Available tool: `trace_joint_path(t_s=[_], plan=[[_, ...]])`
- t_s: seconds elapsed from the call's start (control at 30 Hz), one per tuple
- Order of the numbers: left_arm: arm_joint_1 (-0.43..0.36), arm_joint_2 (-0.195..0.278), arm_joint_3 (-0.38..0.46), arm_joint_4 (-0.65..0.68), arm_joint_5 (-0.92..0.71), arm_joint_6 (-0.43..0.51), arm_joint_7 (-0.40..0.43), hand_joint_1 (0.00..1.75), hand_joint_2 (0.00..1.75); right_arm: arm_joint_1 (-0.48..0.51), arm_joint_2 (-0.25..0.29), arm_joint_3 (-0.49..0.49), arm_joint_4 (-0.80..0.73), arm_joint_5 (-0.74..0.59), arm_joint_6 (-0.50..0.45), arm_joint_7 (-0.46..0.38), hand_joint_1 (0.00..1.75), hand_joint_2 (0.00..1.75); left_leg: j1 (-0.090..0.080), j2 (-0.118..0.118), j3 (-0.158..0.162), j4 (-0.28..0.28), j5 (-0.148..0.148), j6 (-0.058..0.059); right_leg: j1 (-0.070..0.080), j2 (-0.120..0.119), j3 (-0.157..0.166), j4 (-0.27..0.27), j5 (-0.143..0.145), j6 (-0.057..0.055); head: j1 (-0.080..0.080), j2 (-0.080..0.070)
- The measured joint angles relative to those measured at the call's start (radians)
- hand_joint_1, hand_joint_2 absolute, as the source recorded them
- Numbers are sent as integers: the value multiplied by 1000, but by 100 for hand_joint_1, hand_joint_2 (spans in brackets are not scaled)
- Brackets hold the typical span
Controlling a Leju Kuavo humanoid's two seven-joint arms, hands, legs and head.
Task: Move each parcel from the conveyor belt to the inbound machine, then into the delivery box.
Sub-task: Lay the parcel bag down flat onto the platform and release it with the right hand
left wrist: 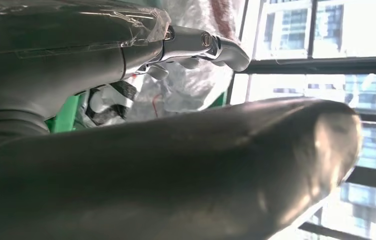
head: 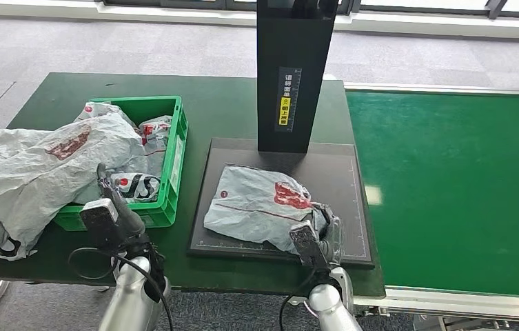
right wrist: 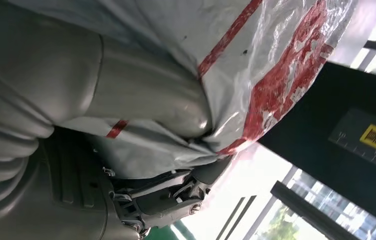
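Grey parcel [head: 263,202] at scanner plate [head: 353,179] near edge, right hand [head: 318,243] fingers pinching it (left hand [head: 115,214] fingers unclear).

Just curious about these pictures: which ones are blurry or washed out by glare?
Head view: sharp, evenly lit, the parcel clear. Left wrist view: bright windows wash out the background, the left hand near, large and soft. Right wrist view: the right hand and parcel fairly sharp close up, sky overexposed.
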Motion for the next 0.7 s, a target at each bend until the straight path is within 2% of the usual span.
trace_joint_path(t_s=[0.1,0.33,0.47,0.6,0.7], plan=[[26,14,-13,-65,-2,-35,-1,0,0,49,-10,19,-95,-5,22,10,0,175,0,-1,0,0,0,0,0,-1,0,0,0,0,0,0],[76,41,-26,-168,-81,-137,-1,0,0,249,-72,31,-570,62,102,64,0,175,-1,0,-1,0,-3,1,-1,-1,-1,0,-2,0,0,0],[81,45,-31,-197,-144,-188,13,0,0,324,-87,36,-738,110,82,80,0,175,-1,-1,-1,0,-3,1,-1,-1,-2,0,-3,0,0,0],[52,38,-49,-201,-268,-257,67,0,0,419,-92,35,-901,134,31,95,0,175,-1,-1,-1,0,-3,1,-1,-3,-2,0,-3,1,0,0],[-2,29,-78,-183,-501,-264,141,0,0,477,-89,21,-1007,123,33,81,0,175,-2,-1,-1,0,-2,2,-2,-3,-2,0,-2,1,0,0]])
